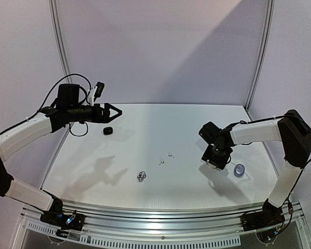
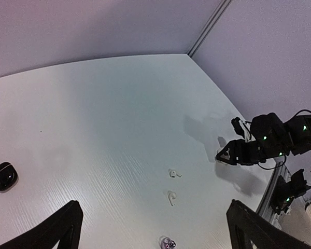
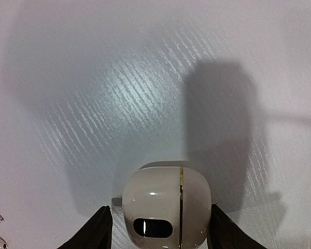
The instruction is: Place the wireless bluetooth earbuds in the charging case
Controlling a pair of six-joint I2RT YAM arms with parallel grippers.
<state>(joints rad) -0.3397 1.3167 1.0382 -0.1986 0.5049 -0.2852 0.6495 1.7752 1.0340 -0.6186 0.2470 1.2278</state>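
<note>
White earbuds [image 1: 161, 162] lay uninserted at worktop [image 1: 197, 124] centre; right jaws flanked the white case [image 3: 166, 207], grip unconfirmed; left jaws wide, empty.

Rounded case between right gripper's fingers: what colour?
White rounded plastic case, dark oval window; clearest in right wrist view.

Glossy plastic on a faintly grained table [image 3: 145, 78]
The tabletop is white and smooth, with fine streaks and a soft sheen. The white case [image 3: 166, 207] is glossy plastic, the black case [image 2: 2, 176] is shiny too, and the rail [image 1: 160, 210] looks like metal.
</note>
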